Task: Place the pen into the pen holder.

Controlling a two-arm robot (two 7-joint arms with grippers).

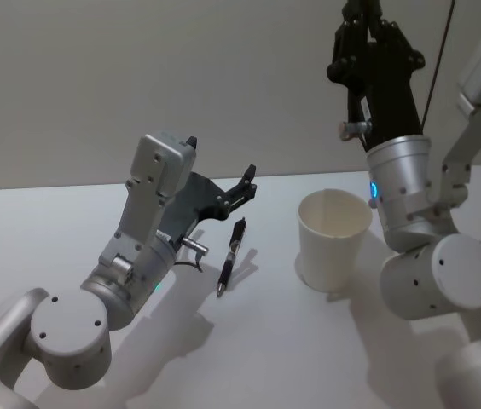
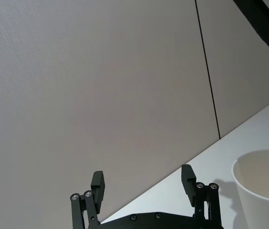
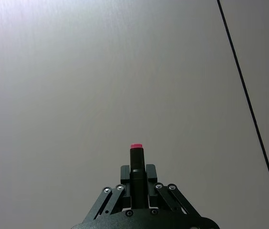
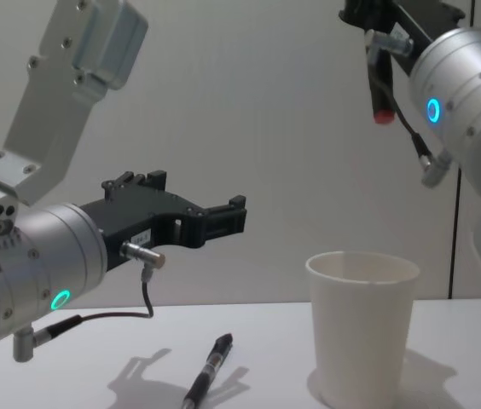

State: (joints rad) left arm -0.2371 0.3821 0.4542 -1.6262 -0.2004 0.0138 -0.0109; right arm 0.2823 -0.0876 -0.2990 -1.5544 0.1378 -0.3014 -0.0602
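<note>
From the head, a plain white paper cup (image 1: 333,243) with a rolled rim stands upright on the white desk (image 1: 53,230). To the left of the cup, apart from it, a plain black pen (image 1: 230,256) lies flat on the desk. The left end effector (image 1: 220,158) hangs above that pen, farther left of the cup, its fingers spread with nothing between them. The right end effector (image 1: 368,30) is raised high behind and above the cup, pointing up.

From the left wrist, the left end effector (image 2: 143,177) shows both fingertips wide apart. Past them is the cup (image 2: 263,191), its open mouth in sight on the desk (image 2: 249,133). High above the cup runs a red-tipped black pen (image 2: 261,21).

From the right wrist, the right end effector (image 3: 137,176) is pressed together, pinching the red-tipped black pen (image 3: 136,155), whose red end sticks out beyond the fingers against the bare wall.

From the chest, the cup (image 4: 362,324) stands on the desk (image 4: 266,341) with the plain black pen (image 4: 208,371) lying to its left, not touching it. The left end effector (image 4: 202,194) hovers spread above that pen, higher than the cup's rim. Well above the cup, the right end effector (image 4: 381,38) grips the red-tipped black pen (image 4: 381,81) nearly upright, red end down.
</note>
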